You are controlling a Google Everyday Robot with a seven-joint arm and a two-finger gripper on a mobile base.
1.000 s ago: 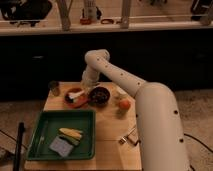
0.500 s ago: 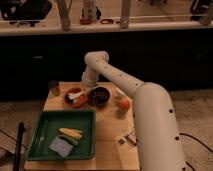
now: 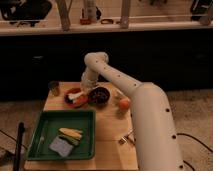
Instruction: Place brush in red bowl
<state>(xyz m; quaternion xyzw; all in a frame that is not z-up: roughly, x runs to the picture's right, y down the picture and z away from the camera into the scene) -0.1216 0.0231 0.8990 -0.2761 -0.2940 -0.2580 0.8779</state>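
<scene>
**End effector over the red bowl**

The end effector (image 3: pixel 86 90) hangs just above the red bowl (image 3: pixel 76 98); whether it grips or has let go, I cannot tell. The brush (image 3: pixel 75 94) lies in that bowl, white handle showing. Right of it sits a dark bowl (image 3: pixel 99 95). No writing is legible.

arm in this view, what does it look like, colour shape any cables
The arm is a thick, off-white, smooth tube of rounded segments, with a bulbous joint at its far end. No cables show on it, just small dark dots. Its pincer, over the table's far side by the red bowl, looks pale too.
</scene>
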